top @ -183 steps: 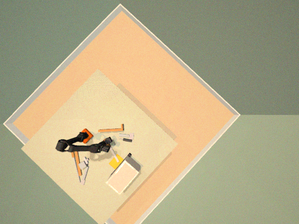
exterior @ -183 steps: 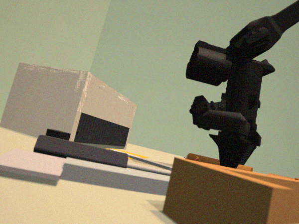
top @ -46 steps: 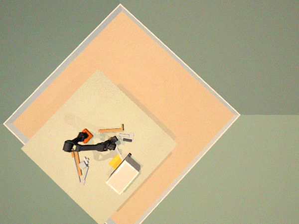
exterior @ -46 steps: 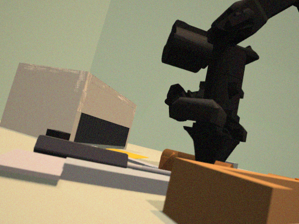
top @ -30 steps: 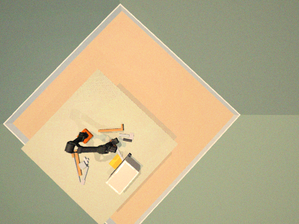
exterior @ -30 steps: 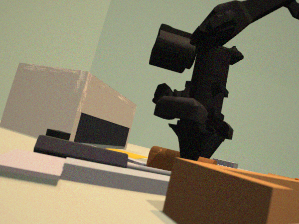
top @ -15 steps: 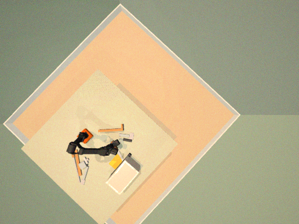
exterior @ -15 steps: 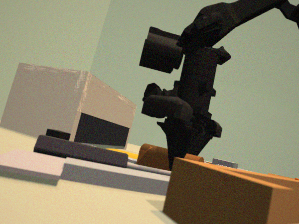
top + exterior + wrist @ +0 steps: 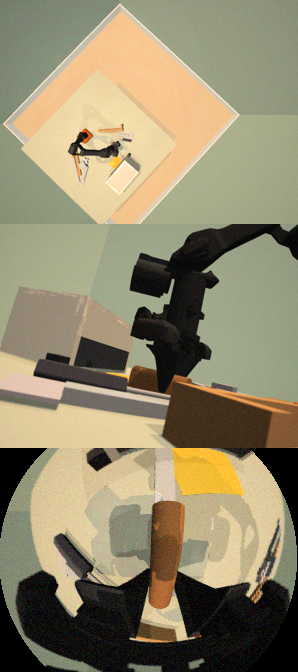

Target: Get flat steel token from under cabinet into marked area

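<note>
My gripper (image 9: 114,148) (image 9: 163,390) (image 9: 161,572) is shut on the brown cylindrical handle (image 9: 142,379) (image 9: 167,543) of a tool. The tool's flat pale blade (image 9: 165,475) (image 9: 120,156) extends from the handle toward the cabinet, beside the marked area. The marked area (image 9: 114,162) (image 9: 207,473) is a yellow patch in front of the cabinet. The cabinet (image 9: 122,177) (image 9: 44,323) is a pale box with a dark slotted vent (image 9: 102,356) low on its front. I cannot make out the steel token in any view.
An orange L-shaped bar (image 9: 110,130) (image 9: 216,415), a pale flat piece (image 9: 129,136) (image 9: 30,387) and a dark-handled tool (image 9: 127,140) (image 9: 82,375) (image 9: 73,556) lie on the far side of the gripper from the arm's elbow. An orange bar (image 9: 78,167) and a grey block (image 9: 82,165) lie near the elbow.
</note>
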You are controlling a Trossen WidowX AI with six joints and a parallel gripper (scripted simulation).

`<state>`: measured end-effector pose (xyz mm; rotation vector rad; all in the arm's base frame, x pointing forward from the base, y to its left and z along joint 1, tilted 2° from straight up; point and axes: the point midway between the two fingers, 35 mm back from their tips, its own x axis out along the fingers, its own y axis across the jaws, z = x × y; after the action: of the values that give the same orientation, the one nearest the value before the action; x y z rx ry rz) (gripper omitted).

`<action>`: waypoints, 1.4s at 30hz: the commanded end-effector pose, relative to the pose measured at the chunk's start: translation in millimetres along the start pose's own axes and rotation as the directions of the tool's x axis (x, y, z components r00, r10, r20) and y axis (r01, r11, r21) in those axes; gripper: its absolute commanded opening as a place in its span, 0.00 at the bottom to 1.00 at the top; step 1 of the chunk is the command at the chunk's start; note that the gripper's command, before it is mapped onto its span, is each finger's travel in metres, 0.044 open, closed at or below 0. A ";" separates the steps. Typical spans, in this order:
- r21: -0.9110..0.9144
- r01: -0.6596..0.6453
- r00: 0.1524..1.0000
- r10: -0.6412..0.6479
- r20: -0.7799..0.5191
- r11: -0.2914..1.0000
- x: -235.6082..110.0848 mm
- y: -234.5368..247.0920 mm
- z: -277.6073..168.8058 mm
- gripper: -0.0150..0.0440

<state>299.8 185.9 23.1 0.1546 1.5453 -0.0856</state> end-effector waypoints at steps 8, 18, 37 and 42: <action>-0.003 -0.003 1.000 0.003 0.000 1.000 -0.5 0.6 14.9 0.25; -0.003 -0.003 1.000 0.003 0.001 1.000 -0.8 0.9 26.7 0.25; -0.003 -0.003 1.000 0.003 0.003 1.000 -1.3 1.2 48.1 0.25; -0.003 -0.003 1.000 0.003 0.003 1.000 -1.4 1.3 53.5 0.25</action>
<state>348.3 179.6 25.1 0.1546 1.5416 -0.0852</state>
